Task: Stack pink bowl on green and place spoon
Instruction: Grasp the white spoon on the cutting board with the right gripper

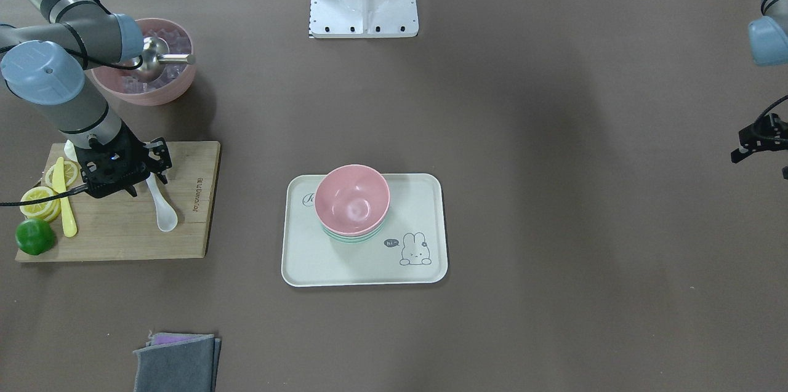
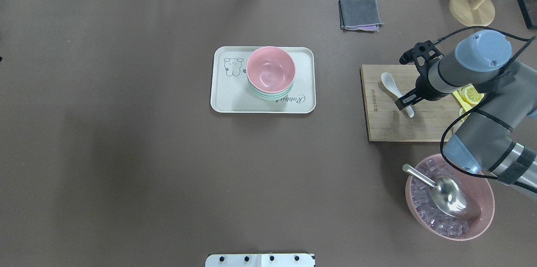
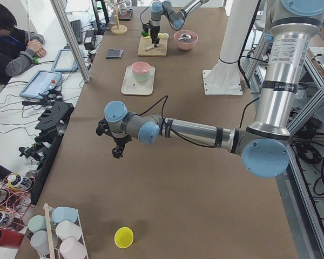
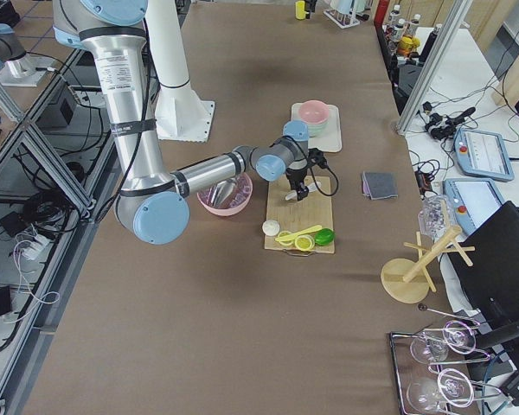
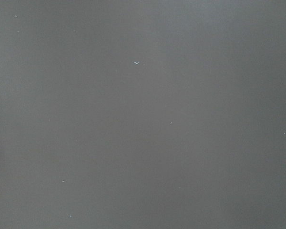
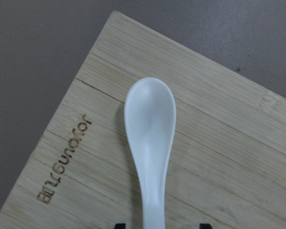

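The pink bowl (image 1: 352, 198) sits nested on the green bowl (image 1: 351, 238) on the cream tray (image 1: 425, 195); they also show in the overhead view, the pink bowl (image 2: 270, 69) and the tray (image 2: 222, 99). The white spoon (image 1: 165, 213) lies on the wooden cutting board (image 1: 191, 226). My right gripper (image 1: 148, 186) is low over the spoon's handle, open, with a fingertip on each side of it in the right wrist view (image 6: 162, 224); the spoon's bowl (image 6: 150, 124) points away. My left gripper (image 1: 761, 164) hangs open and empty at the table's left side.
On the board lie lemon slices (image 1: 40, 201), a lime (image 1: 34, 236) and a yellow knife (image 1: 64, 201). A pink bowl of ice with a metal scoop (image 1: 154, 72) stands behind the board. Folded grey cloths (image 1: 175, 361) lie near the table's edge.
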